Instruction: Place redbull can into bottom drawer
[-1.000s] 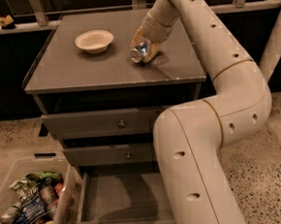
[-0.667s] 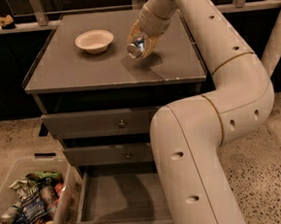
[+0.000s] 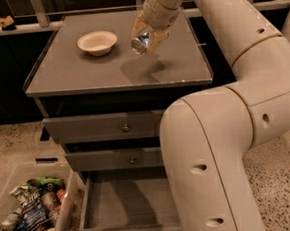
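Observation:
My gripper [image 3: 147, 36] is shut on the redbull can [image 3: 140, 42] and holds it on its side, lifted above the grey cabinet top [image 3: 81, 72], to the right of the cream bowl [image 3: 97, 42]. The can's shiny metal end faces the camera and its shadow falls on the top below it. The bottom drawer [image 3: 129, 204] is pulled open at the foot of the cabinet and nothing lies in it. My arm hides the drawer's right part.
Two shallower grey drawers [image 3: 106, 126] with brass knobs are closed above the open one. A clear bin [image 3: 29, 212] with colourful snack packets stands on the floor at the lower left. My large white arm [image 3: 221, 131] fills the right side.
The gripper has lifted the can off the cabinet top and moved it up and to the left, towards the bowl.

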Motion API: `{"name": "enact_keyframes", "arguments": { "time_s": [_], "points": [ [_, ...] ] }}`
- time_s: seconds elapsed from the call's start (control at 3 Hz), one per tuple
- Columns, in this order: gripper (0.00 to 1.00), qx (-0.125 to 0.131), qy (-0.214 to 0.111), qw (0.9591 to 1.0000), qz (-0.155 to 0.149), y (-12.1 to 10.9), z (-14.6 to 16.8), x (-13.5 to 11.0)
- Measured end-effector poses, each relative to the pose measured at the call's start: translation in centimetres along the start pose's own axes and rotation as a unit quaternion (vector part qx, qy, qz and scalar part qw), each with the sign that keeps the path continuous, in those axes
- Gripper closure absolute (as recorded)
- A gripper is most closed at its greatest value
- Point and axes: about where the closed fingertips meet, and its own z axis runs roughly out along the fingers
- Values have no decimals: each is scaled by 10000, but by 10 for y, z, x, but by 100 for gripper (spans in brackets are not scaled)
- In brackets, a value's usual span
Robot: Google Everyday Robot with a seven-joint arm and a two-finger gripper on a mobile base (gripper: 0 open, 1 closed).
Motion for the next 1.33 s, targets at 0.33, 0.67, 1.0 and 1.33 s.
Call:
{"name": "enact_keyframes", "arguments": {
  "time_s": [0.33, 0.67, 1.0, 1.33],
  "points": [
    [100, -169, 32, 9997, 146, 6, 5, 4],
    [100, -445, 113, 9980, 442, 33, -18, 5],
    [100, -340, 278, 9978, 506, 34, -50, -18],
    [100, 286, 741, 9946, 667, 28, -91, -33]
  ]
}}
